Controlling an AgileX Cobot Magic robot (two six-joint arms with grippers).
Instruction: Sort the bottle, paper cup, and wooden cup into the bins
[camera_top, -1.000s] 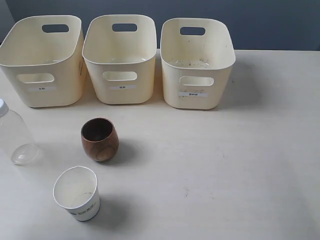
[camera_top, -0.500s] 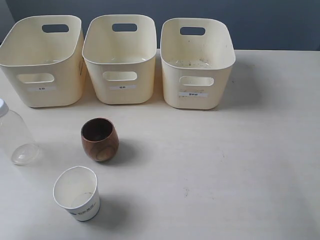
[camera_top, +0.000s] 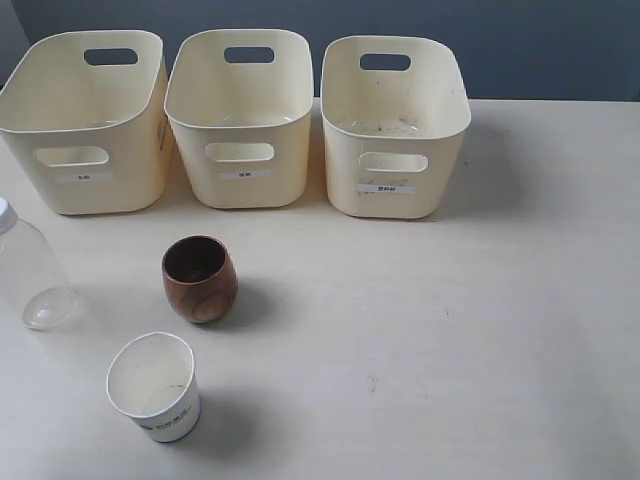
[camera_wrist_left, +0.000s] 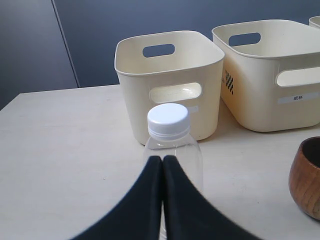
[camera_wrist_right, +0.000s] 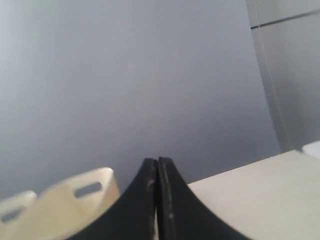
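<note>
Three cream bins stand in a row at the back of the table: left bin, middle bin, right bin. The clear bottle with a white cap stands upright at the far left edge. The dark-brown wooden cup stands in front of the middle bin. The white paper cup stands nearer the front. Neither gripper shows in the exterior view. My left gripper is shut and empty, just short of the bottle. The wooden cup shows beside it. My right gripper is shut, empty and raised.
A cream table carries everything, with a dark blue-grey wall behind. Two bins show beyond the bottle in the left wrist view. Two bins and part of the table appear in the right wrist view.
</note>
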